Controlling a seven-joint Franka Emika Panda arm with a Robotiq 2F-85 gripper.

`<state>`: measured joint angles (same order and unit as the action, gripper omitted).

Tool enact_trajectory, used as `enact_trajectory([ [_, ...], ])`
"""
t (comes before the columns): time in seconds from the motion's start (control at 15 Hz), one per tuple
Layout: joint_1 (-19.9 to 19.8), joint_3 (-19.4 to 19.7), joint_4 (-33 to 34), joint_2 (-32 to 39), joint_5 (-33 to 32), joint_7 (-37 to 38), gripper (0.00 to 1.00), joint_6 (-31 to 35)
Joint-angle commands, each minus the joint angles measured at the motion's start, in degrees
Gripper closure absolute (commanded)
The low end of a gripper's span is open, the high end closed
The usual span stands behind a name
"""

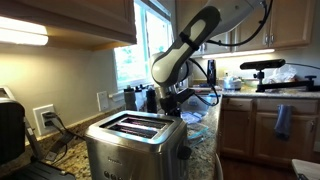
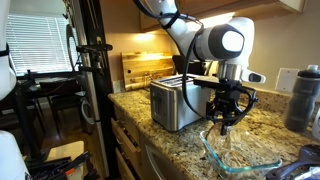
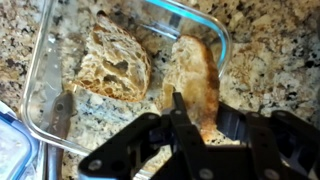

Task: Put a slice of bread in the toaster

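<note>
Two tan slices of bread lie in a clear glass dish [image 3: 42, 70] on the granite counter. My gripper [image 3: 198, 108] hangs over the dish, its black fingers on either side of the right slice of bread [image 3: 195, 65], which fills the gap between them. The other slice [image 3: 115, 62] lies flat to the left. In both exterior views the gripper [image 2: 225, 122] [image 1: 172, 103] hovers just above the dish [image 2: 240, 158], beside the brushed steel toaster [image 2: 175, 105] [image 1: 135, 145] with its two dark top slots.
A dark water bottle [image 2: 303, 100] stands past the dish. A wooden board [image 2: 145, 68] leans on the wall behind the toaster. A black appliance [image 1: 10, 130] sits at the counter's end. A blue-edged lid [image 3: 10, 150] lies by the dish.
</note>
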<state>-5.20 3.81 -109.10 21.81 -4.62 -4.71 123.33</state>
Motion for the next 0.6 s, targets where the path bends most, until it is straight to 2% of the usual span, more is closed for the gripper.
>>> enact_trajectory([
  [0.0,0.38,0.88,0.08,0.0,-1.36,1.88,0.95,-0.52],
  [0.53,0.56,1.07,-1.48,-2.93,-2.45,1.73,0.94,-0.7],
])
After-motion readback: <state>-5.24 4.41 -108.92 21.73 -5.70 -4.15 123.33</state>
